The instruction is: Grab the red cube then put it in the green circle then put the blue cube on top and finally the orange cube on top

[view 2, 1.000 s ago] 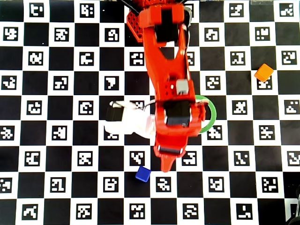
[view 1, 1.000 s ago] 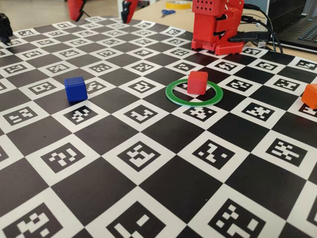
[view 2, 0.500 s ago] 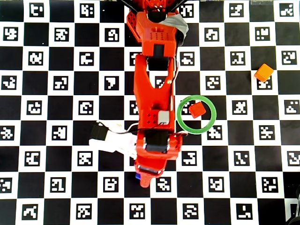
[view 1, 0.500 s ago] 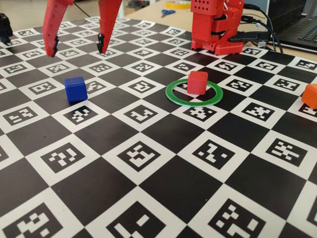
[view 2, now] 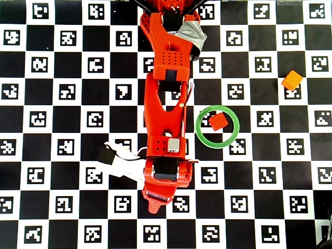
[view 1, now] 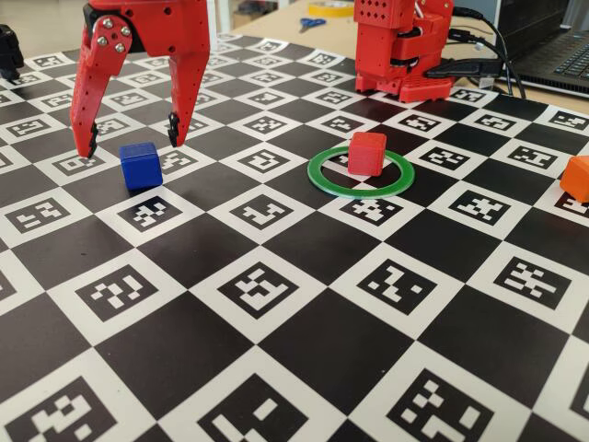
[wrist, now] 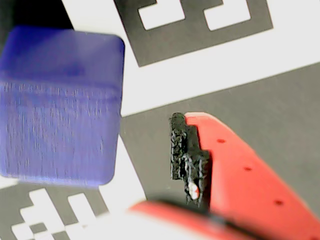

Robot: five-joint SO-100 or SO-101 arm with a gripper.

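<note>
Red cube (view 1: 367, 153): seen resting inside the green circle (view 1: 324, 179) in the fixed view, toward its 1 o'clock side in the overhead view (view 2: 218, 121).
Blue cube (view 1: 141, 165): set on the checkered counter (view 1: 304, 322), well apart from the ring at its 9 o'clock in the fixed view; hidden beneath the arm in the overhead view.
Orange cube (view 2: 292, 80): found at the ring's 2 o'clock in the overhead view, well apart.
Tool (view 1: 131, 144): held wide open, with nothing gripped; fingertips are poised on either side of the blue cube, just behind it, without contact.
Wrist view: blue cube (wrist: 57, 105) is shown large beside one black-padded fingertip (wrist: 187, 157).
</note>
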